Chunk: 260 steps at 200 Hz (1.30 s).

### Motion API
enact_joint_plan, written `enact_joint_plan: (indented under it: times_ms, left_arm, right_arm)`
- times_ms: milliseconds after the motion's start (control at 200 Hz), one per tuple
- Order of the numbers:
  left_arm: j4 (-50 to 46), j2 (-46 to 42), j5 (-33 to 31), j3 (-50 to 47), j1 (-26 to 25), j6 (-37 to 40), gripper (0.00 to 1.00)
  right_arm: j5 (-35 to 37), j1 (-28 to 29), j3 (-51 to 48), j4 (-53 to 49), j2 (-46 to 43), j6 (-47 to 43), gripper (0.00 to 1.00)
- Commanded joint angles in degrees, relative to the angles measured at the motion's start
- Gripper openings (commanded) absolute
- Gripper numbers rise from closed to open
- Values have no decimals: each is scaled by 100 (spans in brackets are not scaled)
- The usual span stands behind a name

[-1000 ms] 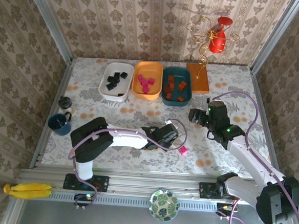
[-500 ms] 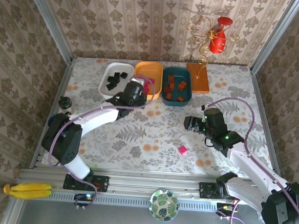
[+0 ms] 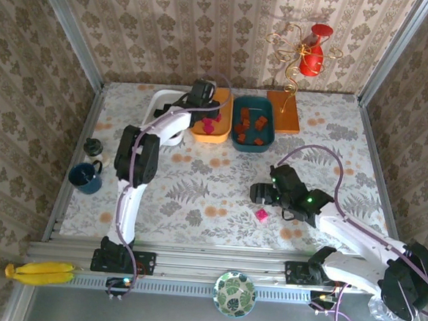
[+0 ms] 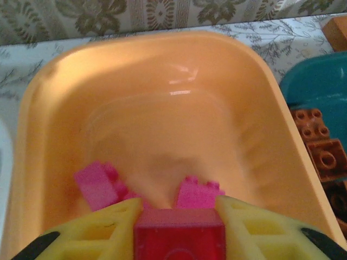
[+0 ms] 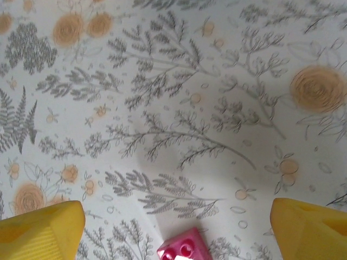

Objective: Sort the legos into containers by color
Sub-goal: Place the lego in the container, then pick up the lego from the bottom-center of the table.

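The left gripper (image 4: 179, 216) is closed on a pink brick (image 4: 179, 235); the brick sits tight between the two yellow fingers (image 4: 103, 233). The gripper hangs over the orange tray (image 4: 162, 40), which stands at the far edge of the worktop (image 3: 197, 196), and the brick is above the tray's near part. Other pink bricks (image 4: 97, 184) lie in this tray. Just beside it on the right is the teal tray (image 3: 252, 142) with brown bricks (image 3: 250, 122), and on the left the white tray (image 3: 158, 98).

The right gripper (image 3: 259, 195) is open wide and holds nothing. It is low over the worktop, right of the middle. A second pink brick (image 3: 261, 216) lies on the worktop just beside it, toward the near edge.
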Motion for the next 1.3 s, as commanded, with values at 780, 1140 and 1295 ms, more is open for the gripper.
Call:
enact_joint_plan:
  times_ms: [780,1140,1295]
  left_arm:
    - [1562,-4866,1078,-5334,-264,-469,81]
    - [1612,-6089,701,-6554,-262,-647,81]
    - [1599,-6928,401,-7260,-251,-814,82]
  right_arm:
    - [386,1217,574,-625,2449,166,66]
    - [493,1511,889,-430,2353,193,33]
    - [516,1285,1238,284,2156,22,31]
